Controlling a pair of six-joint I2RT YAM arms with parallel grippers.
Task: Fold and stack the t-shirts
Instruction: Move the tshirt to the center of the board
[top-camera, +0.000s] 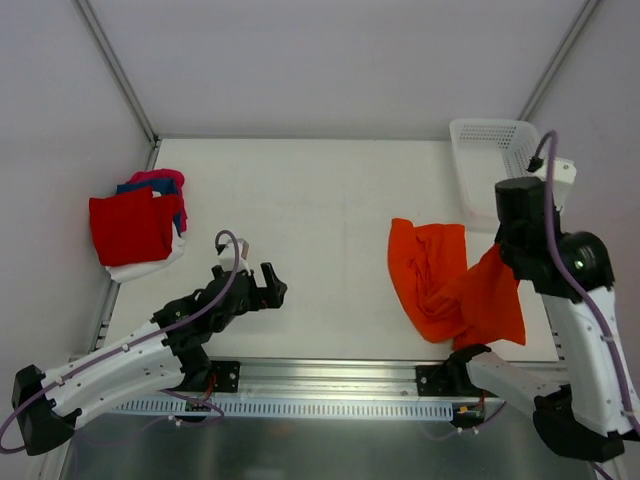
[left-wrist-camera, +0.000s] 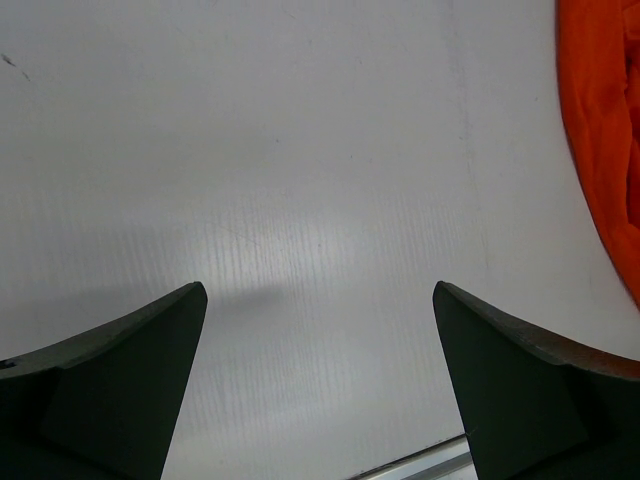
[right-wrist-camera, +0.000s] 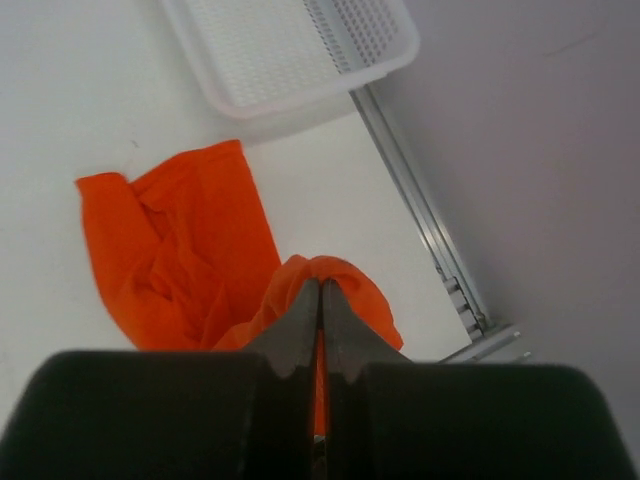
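R gripper (right-wrist-camera: 321, 287) pinched on orange tee (right-wrist-camera: 180, 240), right of top view; L gripper (left-wrist-camera: 320, 290) wide over table (left-wrist-camera: 300, 150), lower left.

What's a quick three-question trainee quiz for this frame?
1. True or false: the left claw stands open and holds nothing.
2. Pick one. The right claw is shut on: A) a fold of the orange t-shirt; B) a sponge; C) nothing.
3. Short answer: what colour is the top shirt on the stack of t-shirts?

Key: 1 true; 2 A; 3 red.
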